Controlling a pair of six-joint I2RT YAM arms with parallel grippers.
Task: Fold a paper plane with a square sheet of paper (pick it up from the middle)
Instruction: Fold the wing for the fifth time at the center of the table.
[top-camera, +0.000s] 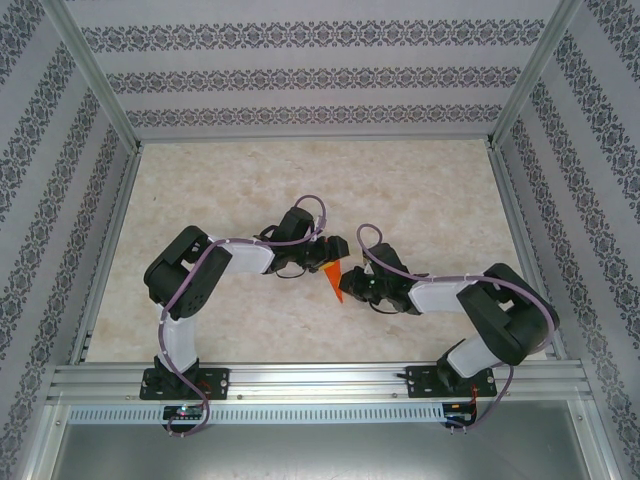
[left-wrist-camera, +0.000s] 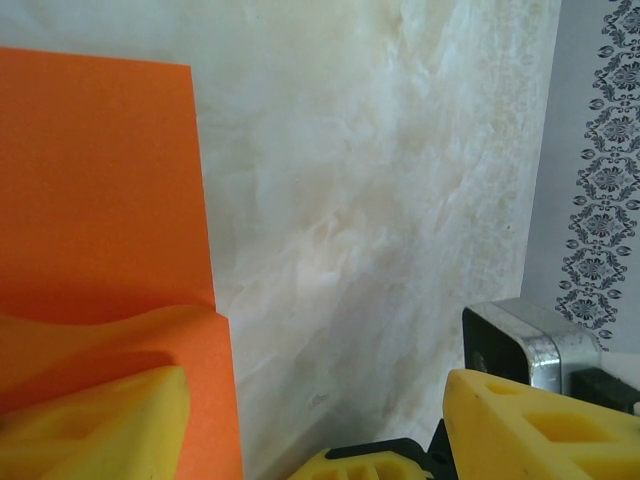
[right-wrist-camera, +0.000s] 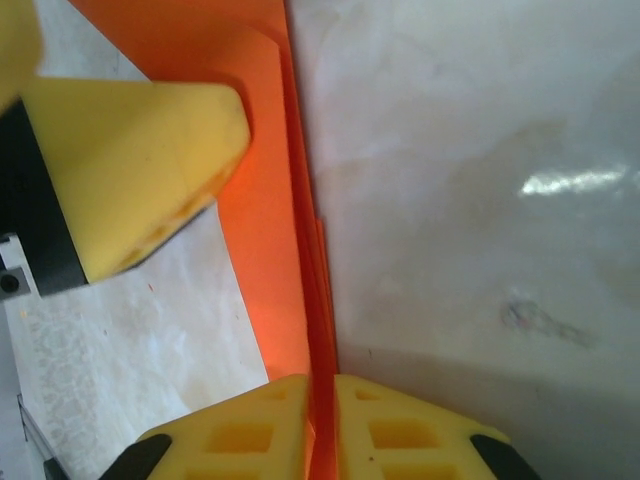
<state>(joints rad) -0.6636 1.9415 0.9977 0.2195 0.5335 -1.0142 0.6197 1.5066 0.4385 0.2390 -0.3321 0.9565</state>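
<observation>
The paper (top-camera: 333, 281), bright orange and folded to a narrow pointed shape, sits near the middle of the tabletop (top-camera: 300, 180), between the two tools, its point toward the near edge. From above I cannot tell whether it rests on the surface or hangs just off it.

The right tool (top-camera: 352, 288) comes at it from the right and grips it. In the right wrist view its two yellow fingers (right-wrist-camera: 400, 435) stand almost together, with only a thin slit between them. The layered edge of the paper (right-wrist-camera: 265, 250) runs straight into that slit. Beyond the fingers the paper stretches away, several layers showing along the fold and a wider flap spreading to the left. One finger (right-wrist-camera: 140, 160) of the left tool lies across that flap.

The left tool (top-camera: 337, 250) reaches in from the upper left, just beside the paper's broad end. Its jaws stand wide. In the left wrist view one yellow finger (left-wrist-camera: 95, 425) sits at the bottom left and the other at the bottom right, with pale tabletop between them. The paper (left-wrist-camera: 100, 190) lies against the left-hand finger, a bulging fold touching it, and the other finger is well apart from it.

Both arms bend inward from their bases on the aluminium rail (top-camera: 320, 378). Patterned walls (top-camera: 300, 80) close in the tabletop.
</observation>
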